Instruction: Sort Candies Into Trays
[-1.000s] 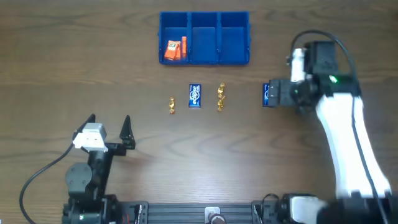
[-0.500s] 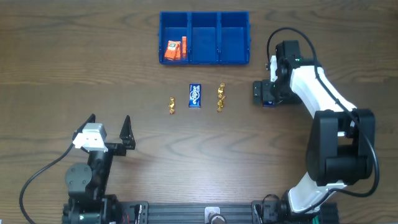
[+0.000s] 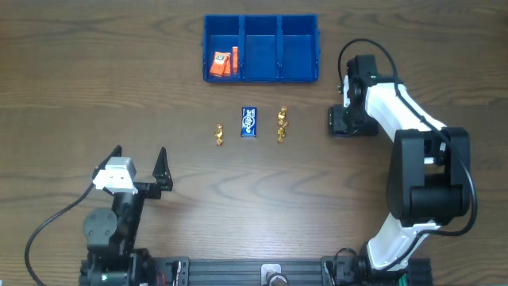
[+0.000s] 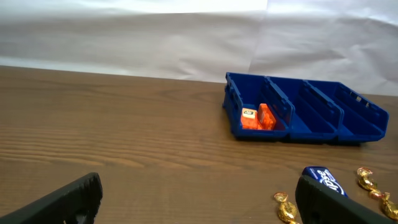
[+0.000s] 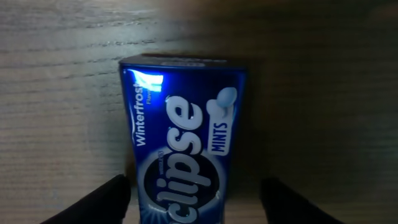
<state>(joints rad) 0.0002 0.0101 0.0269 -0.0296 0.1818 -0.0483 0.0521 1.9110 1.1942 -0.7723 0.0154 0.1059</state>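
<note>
Wooden table: right wrist view shows a mint box inside the spread right tool; left tool gapes.

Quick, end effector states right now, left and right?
Left end effector: open, holding nothing.
Right end effector: open, one finger on each side of the blue mint box, not clamped on it.

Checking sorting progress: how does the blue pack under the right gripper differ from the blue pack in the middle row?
The right-hand blue pack lies between the fingers of the open right gripper; the middle blue pack lies free. The middle one has gold candies on both sides; the right-hand one lies alone. Both rest on the table, outside the tray.
</note>
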